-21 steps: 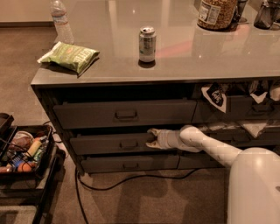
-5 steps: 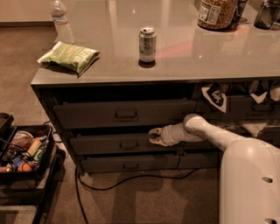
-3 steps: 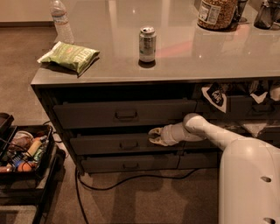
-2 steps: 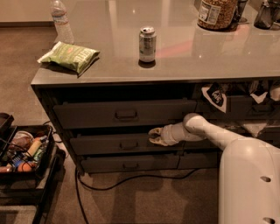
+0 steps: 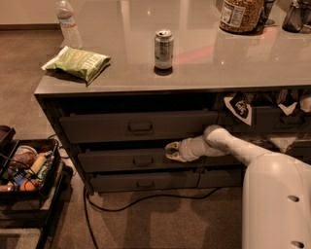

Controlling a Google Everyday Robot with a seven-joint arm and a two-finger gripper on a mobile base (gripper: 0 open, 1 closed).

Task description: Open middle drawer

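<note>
The middle drawer is the wide dark grey front with a small centred pull handle, set between a taller drawer above and a slimmer one below. My gripper rests at the middle drawer's top edge, just right of its handle, reaching in from the right on the white arm. A dark gap runs above the drawer front. Nothing of the drawer's inside shows.
The grey counter carries a soda can, a green chip bag, a water bottle and a jar. A black crate of items stands on a black frame at left. A cable trails under the drawers.
Compared with seven seconds ago the forearm sits higher and closer to the cabinet, with the gripper staying at the same spot on the drawer. Over the last second nothing has visibly moved.
</note>
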